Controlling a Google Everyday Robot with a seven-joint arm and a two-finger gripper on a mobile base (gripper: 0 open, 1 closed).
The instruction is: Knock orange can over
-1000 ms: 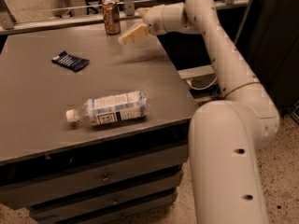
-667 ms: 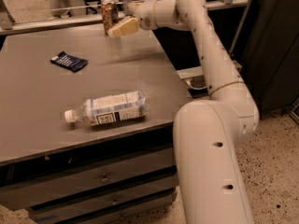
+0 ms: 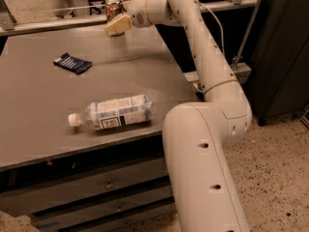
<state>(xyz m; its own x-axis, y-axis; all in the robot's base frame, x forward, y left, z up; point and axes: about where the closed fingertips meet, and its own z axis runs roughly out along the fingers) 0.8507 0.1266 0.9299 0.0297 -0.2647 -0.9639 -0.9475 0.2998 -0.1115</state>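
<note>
Leftward my claw swung to the orange can; its state I could not tell; pushing high seemed best.

Cream-White Arm

The arm is built of smooth, thick cream-white tubes, dotted with small dark holes (on the lower segments) and ringed by a tan seam. The yellowish gripper is seen over the table's far edge

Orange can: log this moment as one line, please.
orange can: upright, not yet knocked | gripper: just in front of orange can, contact unclear | water bottle: lying on side
</note>
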